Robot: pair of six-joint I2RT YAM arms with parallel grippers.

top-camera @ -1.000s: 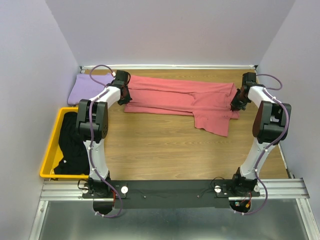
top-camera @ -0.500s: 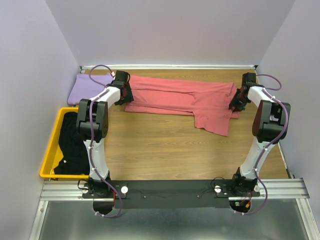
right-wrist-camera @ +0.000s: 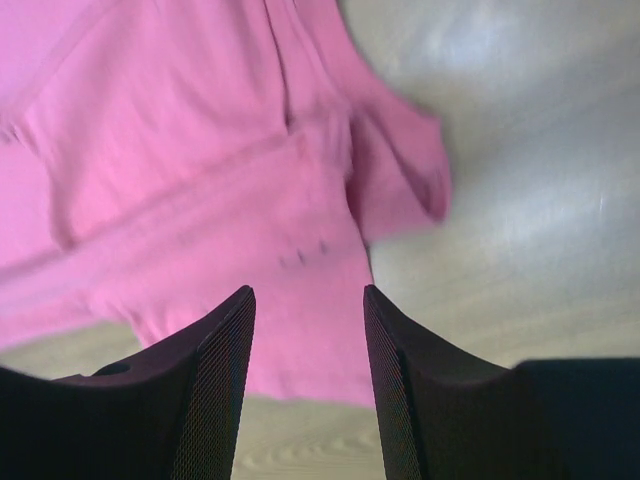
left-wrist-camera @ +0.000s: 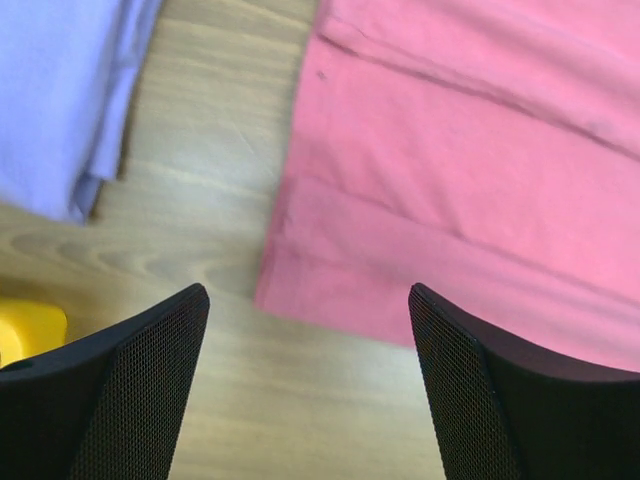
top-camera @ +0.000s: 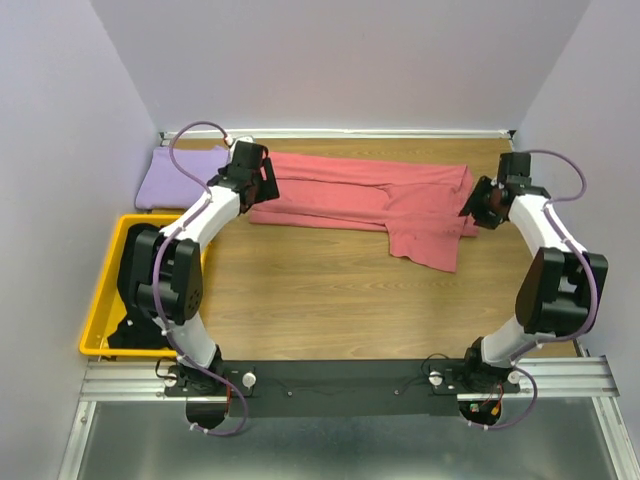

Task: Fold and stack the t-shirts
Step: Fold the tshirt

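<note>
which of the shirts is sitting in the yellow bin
The black shirt: it is bunched inside the yellow bin, while the pink shirt and the purple shirt lie on the table.

Ahead of your left tool [left-wrist-camera: 305, 300] the salmon-pink t-shirt [left-wrist-camera: 470, 170] is plain, one even colour. Left of that tool, the lavender t-shirt [left-wrist-camera: 50, 90] is plain too. The tool's fingers [left-wrist-camera: 120, 390] are black with a fine mesh pattern. Ahead of your right tool [right-wrist-camera: 307, 292] you see the same pink. The tabletop [top-camera: 330, 300] is light brown wood grain. The bin [top-camera: 97, 300] is yellow, and the black t-shirts [top-camera: 130, 332] lie in it.
</note>
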